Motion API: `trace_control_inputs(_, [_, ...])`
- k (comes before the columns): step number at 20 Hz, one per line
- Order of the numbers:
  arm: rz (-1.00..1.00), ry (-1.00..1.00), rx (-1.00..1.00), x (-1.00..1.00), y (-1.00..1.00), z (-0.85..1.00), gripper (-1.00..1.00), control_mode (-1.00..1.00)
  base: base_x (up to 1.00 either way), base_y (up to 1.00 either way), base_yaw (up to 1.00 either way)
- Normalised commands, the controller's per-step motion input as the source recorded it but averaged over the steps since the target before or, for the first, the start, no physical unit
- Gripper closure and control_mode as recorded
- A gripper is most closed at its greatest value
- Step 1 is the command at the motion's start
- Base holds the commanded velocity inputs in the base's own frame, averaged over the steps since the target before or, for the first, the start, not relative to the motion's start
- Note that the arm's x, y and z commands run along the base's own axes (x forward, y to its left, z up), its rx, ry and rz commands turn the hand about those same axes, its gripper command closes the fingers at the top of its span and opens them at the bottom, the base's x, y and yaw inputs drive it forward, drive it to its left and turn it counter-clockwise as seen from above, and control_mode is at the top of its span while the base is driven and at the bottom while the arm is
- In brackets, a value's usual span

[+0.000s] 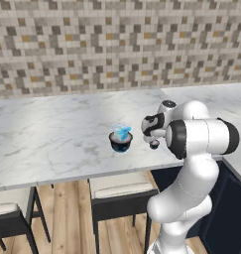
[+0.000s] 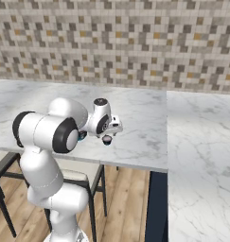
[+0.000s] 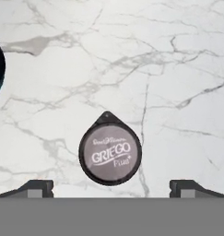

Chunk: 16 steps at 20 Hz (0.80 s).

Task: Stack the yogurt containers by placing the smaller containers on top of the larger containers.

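Claw: claw (image 3: 111,186) spread wide, holding nothing, hanging above the tiny dark cup (image 3: 109,154), whose pale "GRIEGO" lid sits between the two fingertips (image 3: 37,188) in the hand view.
Cup position: on the marble desk (image 1: 52,129), just right of the wide dark tub (image 1: 120,142), apart from it.
Stack so far: the light-blue boxy container (image 1: 121,131) already sits on the tub, slightly tilted.
Risk, grip: the cup is small against the wide jaws; an off-centre close could push it sideways or squeeze it out.
Risk, placing: the box's top looks small and uneven, so the cup may slide off.
Risk, collision: carrying low could knock the box off the tub.
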Motion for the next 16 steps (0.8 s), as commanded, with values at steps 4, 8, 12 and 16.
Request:
trace_control_inputs(4, [0.0,-0.03,0.0,0.03,0.0,-0.11,-1.0,-1.0,0.0,0.0,0.0])
trace_control_inputs(8, [0.0,-0.01,0.0,0.02,-0.01,-0.13,-1.0,-1.0,0.0,0.0,0.0])
trace_control_inputs(12, [0.0,-0.01,0.0,0.02,0.0,-0.14,-1.0,-1.0,0.0,0.0,0.0])
trace_control_inputs(16, [0.0,-0.03,0.0,0.05,0.0,-0.12,-1.0,-1.0,0.0,0.0,0.0])
